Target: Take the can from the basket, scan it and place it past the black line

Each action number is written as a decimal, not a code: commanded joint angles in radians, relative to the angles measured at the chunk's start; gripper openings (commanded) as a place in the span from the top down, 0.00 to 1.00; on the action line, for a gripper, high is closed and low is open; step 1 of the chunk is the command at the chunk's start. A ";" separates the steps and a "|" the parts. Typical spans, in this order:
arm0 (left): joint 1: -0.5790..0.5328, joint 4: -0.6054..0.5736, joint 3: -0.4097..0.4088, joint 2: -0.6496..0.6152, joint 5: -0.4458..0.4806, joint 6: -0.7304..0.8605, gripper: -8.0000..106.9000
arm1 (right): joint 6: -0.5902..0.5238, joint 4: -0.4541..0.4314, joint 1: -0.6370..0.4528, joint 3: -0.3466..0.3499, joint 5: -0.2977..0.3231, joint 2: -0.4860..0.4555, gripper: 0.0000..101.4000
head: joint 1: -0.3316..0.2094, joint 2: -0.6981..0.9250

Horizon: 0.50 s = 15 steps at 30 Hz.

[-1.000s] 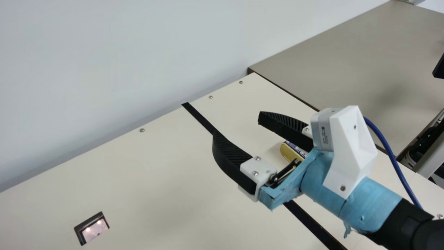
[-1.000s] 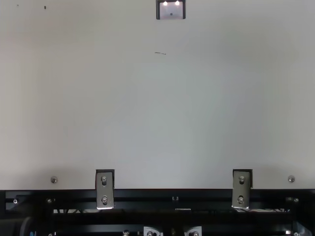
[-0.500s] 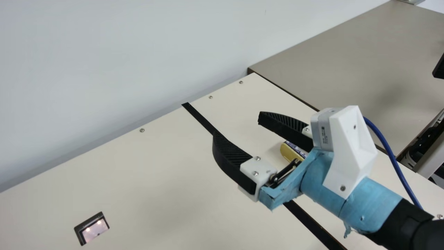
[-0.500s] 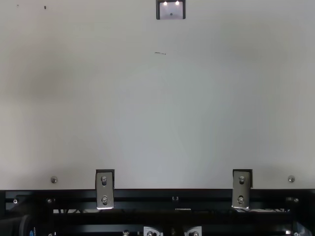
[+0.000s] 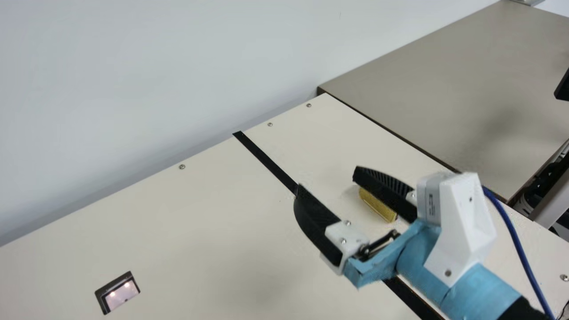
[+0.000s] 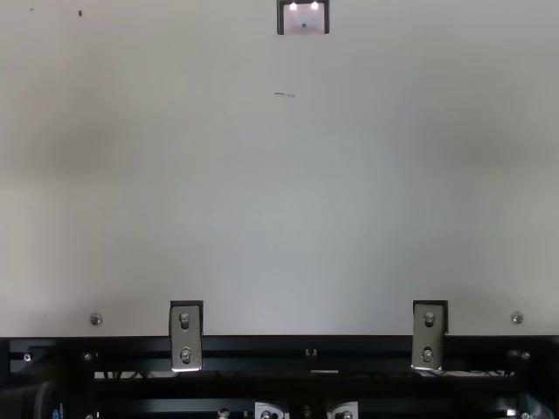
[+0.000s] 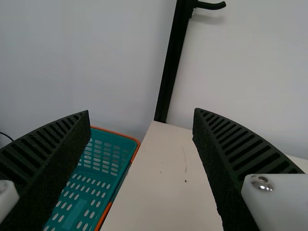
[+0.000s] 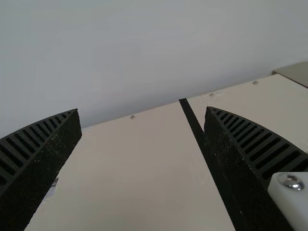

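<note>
The can (image 5: 378, 206) lies on its side on the table (image 5: 200, 222), past the black line (image 5: 266, 161), on the side which is away from the scanner window (image 5: 121, 293). Its yellow face is seen in the main view, and a part of it is hidden behind one finger of the right gripper (image 5: 327, 180). This gripper is wide, its two fingers standing well apart; it is near the can, but whether it touches the can I cannot tell. Its other finger covers a piece of the black line in this view.

The left gripper (image 7: 141, 113), in its wrist view, is also wide, with a large space between the two fingers. Farther off, the green basket (image 7: 120, 139) with orange rim is just beside the edge of the table. A black pole (image 7: 168, 72) rises in front of the white wall (image 7: 250, 62).
</note>
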 commanded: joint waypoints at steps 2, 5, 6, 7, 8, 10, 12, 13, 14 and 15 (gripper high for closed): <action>0.000 0.000 0.000 0.000 0.000 0.000 0.15 | 0.017 -0.014 -0.005 0.014 0.009 -0.018 0.00 | -0.037 -0.021; 0.000 0.000 0.000 0.000 0.000 0.000 0.15 | 0.026 -0.030 -0.008 0.022 0.019 -0.036 0.00 | -0.037 -0.021; 0.000 0.000 0.000 0.000 0.000 0.000 0.15 | 0.026 -0.030 -0.008 0.022 0.018 -0.036 0.00 | -0.037 -0.021; 0.000 0.000 0.000 0.000 0.000 0.000 0.15 | 0.026 -0.031 -0.008 0.022 0.021 -0.036 0.00 | -0.037 -0.021; 0.000 0.000 0.000 0.000 0.000 0.000 0.15 | 0.026 -0.031 -0.008 0.022 0.021 -0.036 0.00 | -0.037 -0.021; 0.000 0.000 0.000 0.000 0.000 0.000 0.15 | 0.026 -0.030 -0.008 0.022 0.021 -0.036 0.00 | -0.037 -0.021; 0.000 0.000 0.000 0.000 0.000 0.000 0.15 | 0.026 -0.030 -0.008 0.022 0.021 -0.036 0.00 | -0.037 -0.021; 0.000 0.000 0.000 0.000 0.000 0.000 0.15 | 0.026 -0.030 -0.008 0.022 0.021 -0.036 0.00 | -0.037 -0.021; 0.000 0.000 0.000 0.000 0.000 0.000 0.15 | 0.026 -0.030 -0.008 0.022 0.021 -0.036 0.00 | -0.037 -0.021; 0.000 0.000 0.000 0.000 0.000 0.000 0.15 | 0.026 -0.030 -0.008 0.022 0.021 -0.036 0.00 | -0.037 -0.021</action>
